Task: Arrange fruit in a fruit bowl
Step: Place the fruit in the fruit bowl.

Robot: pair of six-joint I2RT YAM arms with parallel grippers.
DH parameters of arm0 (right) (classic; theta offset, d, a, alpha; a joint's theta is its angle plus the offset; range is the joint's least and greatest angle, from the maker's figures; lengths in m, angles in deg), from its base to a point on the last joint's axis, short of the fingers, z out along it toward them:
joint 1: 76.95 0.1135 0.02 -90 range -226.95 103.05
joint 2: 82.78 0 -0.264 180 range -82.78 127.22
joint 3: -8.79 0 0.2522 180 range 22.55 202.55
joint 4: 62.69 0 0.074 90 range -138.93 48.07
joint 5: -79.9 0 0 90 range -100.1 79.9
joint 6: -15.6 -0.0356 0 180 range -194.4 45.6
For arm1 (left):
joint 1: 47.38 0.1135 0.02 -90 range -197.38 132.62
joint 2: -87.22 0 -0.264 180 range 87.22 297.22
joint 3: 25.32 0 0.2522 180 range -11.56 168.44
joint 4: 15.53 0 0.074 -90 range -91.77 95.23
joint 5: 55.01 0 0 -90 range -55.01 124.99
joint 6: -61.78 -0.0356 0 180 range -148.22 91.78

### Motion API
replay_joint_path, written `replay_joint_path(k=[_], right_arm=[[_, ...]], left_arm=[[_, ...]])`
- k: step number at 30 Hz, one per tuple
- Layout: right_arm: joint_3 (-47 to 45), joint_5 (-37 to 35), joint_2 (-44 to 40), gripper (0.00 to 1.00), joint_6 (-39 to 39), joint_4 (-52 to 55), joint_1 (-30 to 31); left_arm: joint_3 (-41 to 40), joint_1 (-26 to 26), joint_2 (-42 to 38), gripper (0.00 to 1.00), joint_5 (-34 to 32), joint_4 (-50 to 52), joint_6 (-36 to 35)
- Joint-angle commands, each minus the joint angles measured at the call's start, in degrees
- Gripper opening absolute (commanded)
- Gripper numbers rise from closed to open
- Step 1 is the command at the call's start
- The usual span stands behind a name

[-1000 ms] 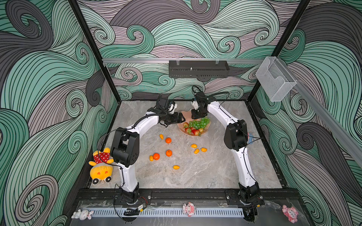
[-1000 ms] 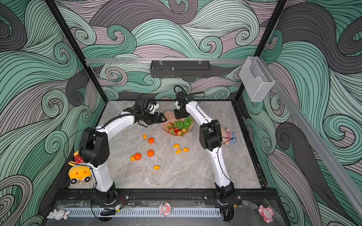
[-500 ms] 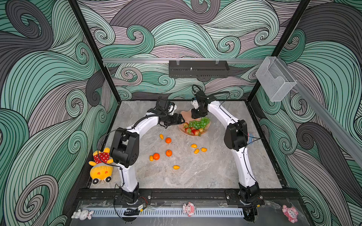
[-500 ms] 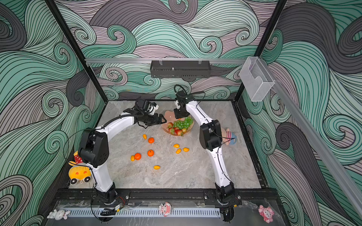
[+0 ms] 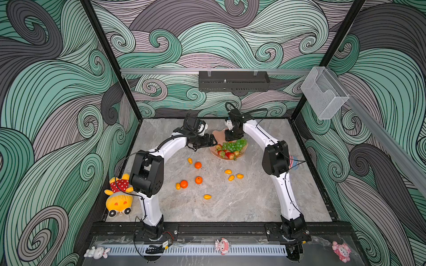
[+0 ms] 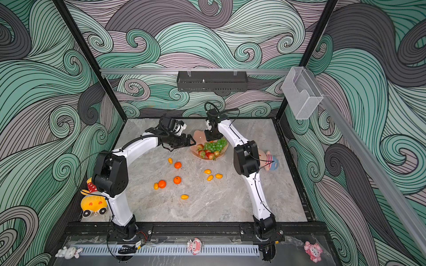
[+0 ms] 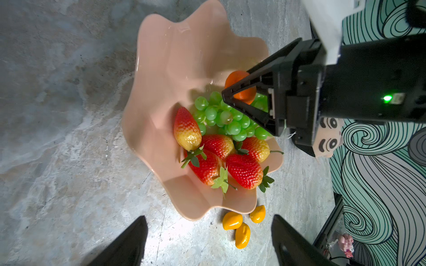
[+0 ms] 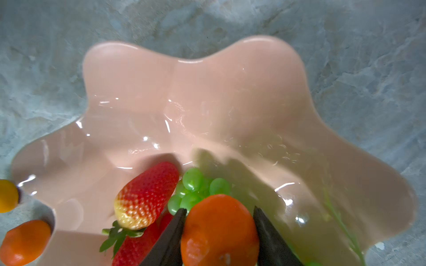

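Observation:
The peach-pink fruit bowl [image 5: 217,135] [image 6: 198,135] stands at the back of the table. It holds a green grape bunch [image 7: 221,115] and several strawberries [image 7: 244,170]. My right gripper [image 8: 219,209] [image 5: 230,138] hangs over the bowl, shut on a tangerine [image 8: 219,230] [image 7: 239,79] just above the grapes. My left gripper [image 7: 208,217] [image 5: 213,140] is open and empty at the bowl's left rim [image 7: 161,175]. In both top views, three tangerines [image 5: 197,165] [image 6: 177,165] and several small yellow ovals [image 5: 228,171] [image 7: 232,221] lie loose on the table.
A yellow plush doll [image 5: 118,195] lies at the table's left edge beside the left arm. Another plush doll [image 6: 268,159] lies behind the right arm. A white wire-mesh basket [image 5: 322,94] hangs on the right rail and a black shelf [image 5: 232,80] on the back wall.

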Motion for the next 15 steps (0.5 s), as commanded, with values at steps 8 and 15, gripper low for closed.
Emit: replay_joint_path(k=[8,15], right_arm=[[1.4,-1.2,1.2,0.50,0.8,1.2,-0.4],[1.8,-0.9,-0.2,0.61,1.0,1.2,-0.4]], left_arm=[[2.3,0.2,1.4,0.87,-1.1,1.8,-0.7],[2.2,0.2,1.1,0.87,-1.1,2.0,-0.9]])
